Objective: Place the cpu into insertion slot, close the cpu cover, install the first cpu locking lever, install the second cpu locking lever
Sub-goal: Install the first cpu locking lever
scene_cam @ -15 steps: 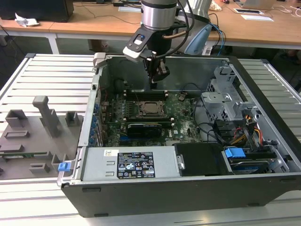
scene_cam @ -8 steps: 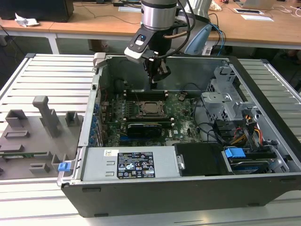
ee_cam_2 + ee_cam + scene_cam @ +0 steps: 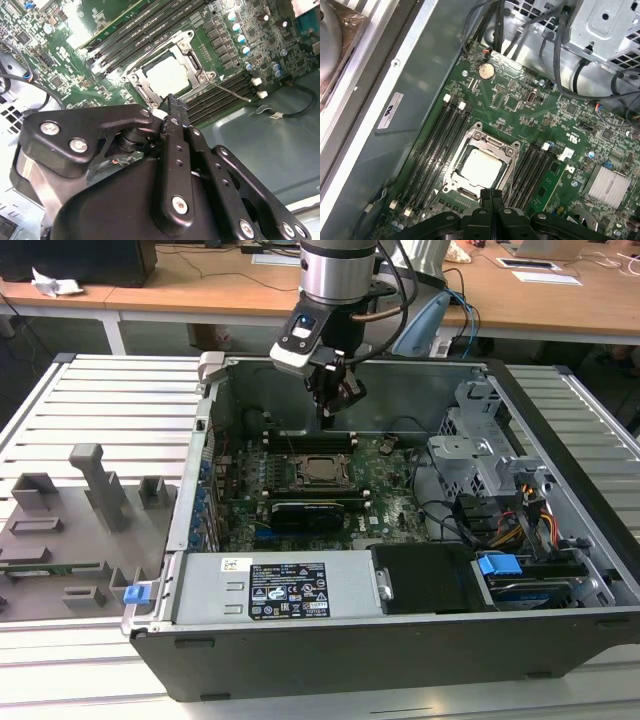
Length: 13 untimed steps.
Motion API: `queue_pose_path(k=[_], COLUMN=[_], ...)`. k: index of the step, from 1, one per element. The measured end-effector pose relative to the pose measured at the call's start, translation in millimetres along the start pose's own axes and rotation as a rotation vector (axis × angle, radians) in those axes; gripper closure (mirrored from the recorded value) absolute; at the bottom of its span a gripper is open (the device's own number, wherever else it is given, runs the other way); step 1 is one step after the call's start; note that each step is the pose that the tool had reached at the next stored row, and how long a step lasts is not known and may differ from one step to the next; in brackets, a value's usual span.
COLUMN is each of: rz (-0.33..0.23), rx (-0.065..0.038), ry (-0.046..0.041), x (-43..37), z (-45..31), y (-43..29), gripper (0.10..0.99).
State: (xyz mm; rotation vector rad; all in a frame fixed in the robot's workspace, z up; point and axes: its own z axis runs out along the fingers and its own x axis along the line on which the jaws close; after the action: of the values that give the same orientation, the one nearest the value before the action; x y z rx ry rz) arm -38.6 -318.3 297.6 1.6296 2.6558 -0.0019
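Gripper (image 3: 492,195) is clenched on nothing, well above the cpu cover (image 3: 496,144). That cover lies flat around the cpu (image 3: 481,167), seated in the insertion slot (image 3: 468,190).

The cpu (image 3: 481,167) has a pale, smooth metal top with a dull satin sheen. The cpu cover (image 3: 492,141) framing it is bare grey metal, brighter at the edges. The circuit board (image 3: 520,112) is green and lacquer-glossy. The gripper (image 3: 172,102) is black, smooth and faintly shiny (metal or hard plastic, I can't tell), studded with bright steel screws. The computer case (image 3: 420,100) is matt grey sheet metal and the drive cage (image 3: 605,25) is perforated. The slatted table (image 3: 110,400) looks like brushed aluminium, the fixtures (image 3: 95,485) are matt grey plastic, and the desk (image 3: 200,290) is pale wood.
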Motion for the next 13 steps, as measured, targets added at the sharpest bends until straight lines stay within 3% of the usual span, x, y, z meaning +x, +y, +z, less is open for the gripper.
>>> queue_pose_path(k=[13], rz=[-0.051], rx=[-0.001], ry=[0.0008], x=[0.0], z=[0.1], y=[0.0], gripper=[0.98])
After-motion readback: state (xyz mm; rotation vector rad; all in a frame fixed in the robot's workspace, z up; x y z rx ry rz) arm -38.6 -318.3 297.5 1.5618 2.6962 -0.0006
